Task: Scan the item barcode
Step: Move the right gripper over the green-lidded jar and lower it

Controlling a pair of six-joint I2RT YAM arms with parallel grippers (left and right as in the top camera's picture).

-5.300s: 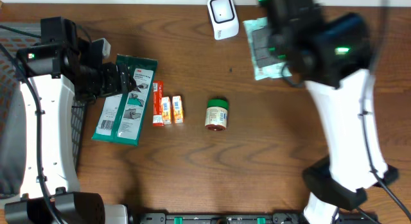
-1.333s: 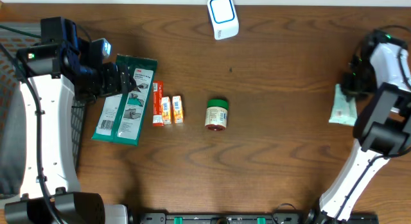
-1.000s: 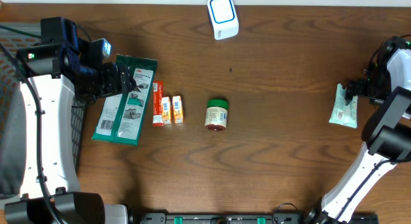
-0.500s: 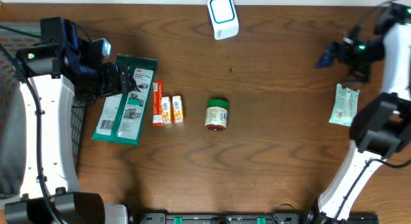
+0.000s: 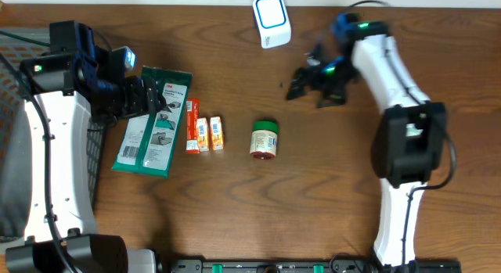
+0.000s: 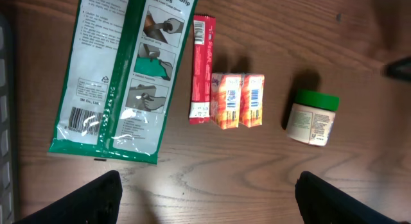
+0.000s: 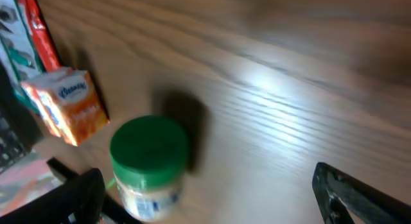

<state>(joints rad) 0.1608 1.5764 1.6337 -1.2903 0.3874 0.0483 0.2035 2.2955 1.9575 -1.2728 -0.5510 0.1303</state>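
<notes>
Jar (image 5: 264, 140) w/ green lid is lying on its side near the ctr of the table (image 5: 329, 202), apart from everything else. Right gripper (image 5: 307, 90) is hanging over bare wood just far-right of it, btwn the jar and the scanner (image 5: 271, 21). Its jaws are spread wide w/ nothing in them, and it's looking blurred in overhead. In the right wrist view the jar is showing low in frame, much nearer one fingertip than the other, w/ neither touching it.

Scanner is sitting at the far edge, approx ctr. It's white w/ a blue-lit rim.

Left of the jar a row of items is lying flat:
- Two small orange boxes (image 5: 203, 134) are side by side & touching.
- A slim red box (image 5: 192, 126) is right beside them.
- A green glove pkg (image 5: 153, 120) is just left of that. It's longer than the rest, w/ a barcode facing up at its near-left corner.

Left gripper (image 5: 153, 101) is hovering over the far end of the glove pkg, jaws wide apart and empty. Can't tell from overhead whether it's touching the pkg. In the left wrist view both fingertips are showing at the bottom corners w/ bare wood btwn them, and the whole row plus the jar is lying beyond.

A wire basket (image 5: 9, 116) is sitting at the left edge, partly hidden by the left arm.
</notes>
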